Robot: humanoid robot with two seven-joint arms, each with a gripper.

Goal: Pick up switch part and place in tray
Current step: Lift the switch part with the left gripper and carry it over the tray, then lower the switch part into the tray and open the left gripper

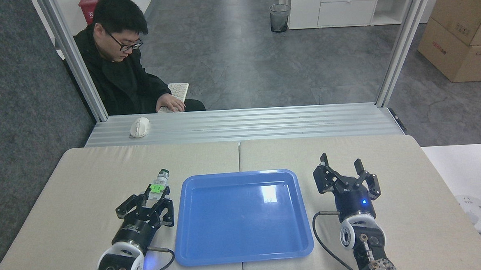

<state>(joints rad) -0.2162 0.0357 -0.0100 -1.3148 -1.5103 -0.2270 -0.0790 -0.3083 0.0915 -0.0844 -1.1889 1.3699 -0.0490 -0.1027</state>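
Left pincer (156,193) pinches the switch part (159,183), lower left of centre; silvery dark-tipped end points toward the frame top. Part sits just beside the left rim of the blue tray (244,256), outside it, centre frame. Right pincer (342,167), lower right, is spread, holding nothing, over the beige desk (82,176).

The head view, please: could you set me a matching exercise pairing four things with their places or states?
1. small white-and-green plastic switch part
2. glossy blue plastic tray
3. right gripper
4. white computer mouse

a. open, holding nothing
b. on the grooved metal ledge
c. gripped by the left gripper
d. empty, between the arms

Pairs: 1-c, 2-d, 3-a, 4-b
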